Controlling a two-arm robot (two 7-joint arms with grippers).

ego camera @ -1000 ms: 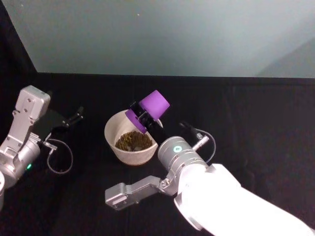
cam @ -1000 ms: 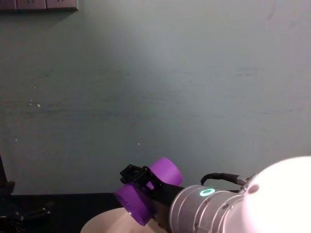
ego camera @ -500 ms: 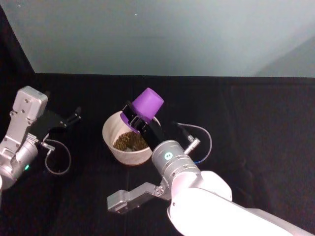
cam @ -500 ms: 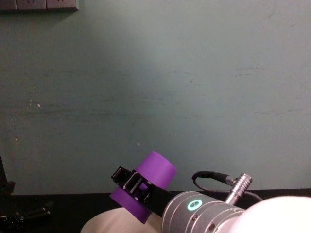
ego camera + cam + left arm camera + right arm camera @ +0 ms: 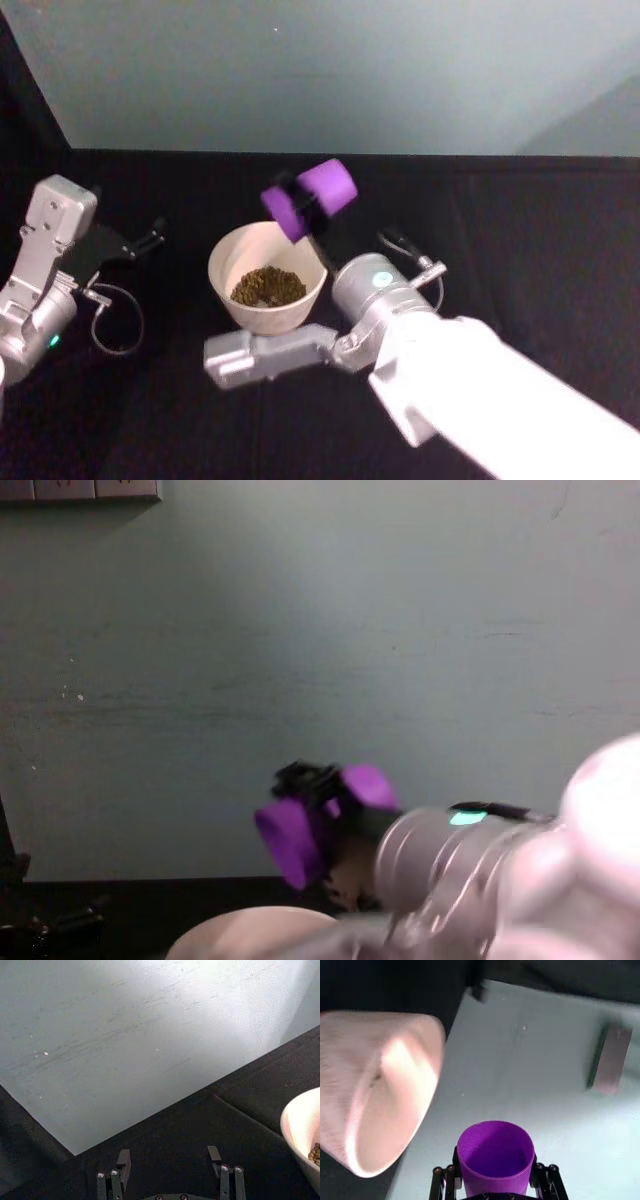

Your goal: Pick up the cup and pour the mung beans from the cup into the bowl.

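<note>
Head view: tilted cup held above bowl.

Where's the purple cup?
Head view: the small purple plastic cup hangs tipped in the right pincer, above the far rim of the wide pale bowl.

Light falls from above on the pale wall, which glares almost white in my left wrist view. The black desk swallows every shadow. In the chest view my right arm and the cup are smeared; by my right wrist the bowl looms soft and washed out.
</note>
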